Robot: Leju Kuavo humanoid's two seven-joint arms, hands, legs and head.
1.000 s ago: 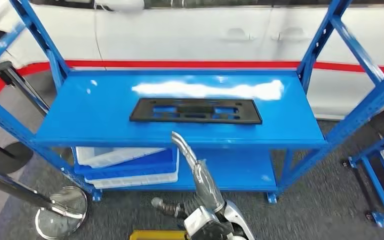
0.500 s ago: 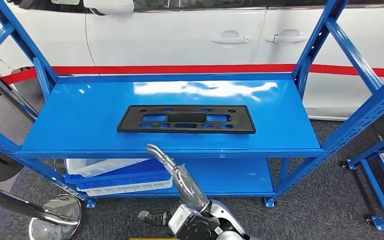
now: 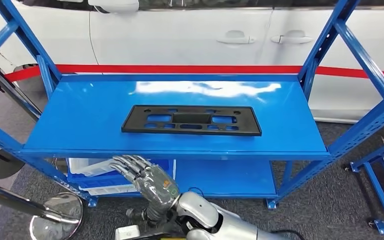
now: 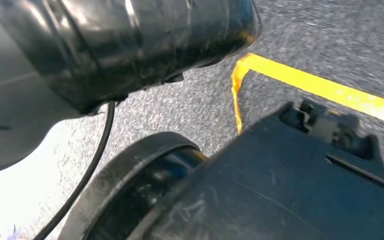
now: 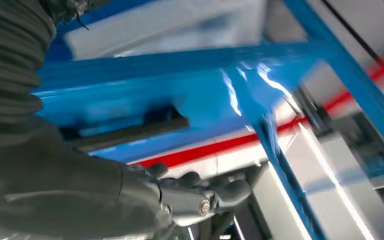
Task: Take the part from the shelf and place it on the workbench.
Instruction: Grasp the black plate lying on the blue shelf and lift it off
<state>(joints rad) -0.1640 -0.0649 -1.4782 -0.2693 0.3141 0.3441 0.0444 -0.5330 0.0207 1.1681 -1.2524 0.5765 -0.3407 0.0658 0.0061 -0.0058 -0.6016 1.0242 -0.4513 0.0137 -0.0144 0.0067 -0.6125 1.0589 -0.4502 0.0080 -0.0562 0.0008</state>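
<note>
head looks down on shelf; wrists close

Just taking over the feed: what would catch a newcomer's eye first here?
The flat black part lying alone in the middle of the blue shelf, with a white car close behind. Below the shelf's front edge, the right hand is raised with fingers spread, holding nothing.

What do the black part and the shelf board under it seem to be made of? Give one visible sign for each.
Black part: probably moulded plastic, matt; it shows dull black with neat cut-outs and no glare.
Shelf board: likely painted sheet metal, glossy; a bright reflection streaks across it.
</note>
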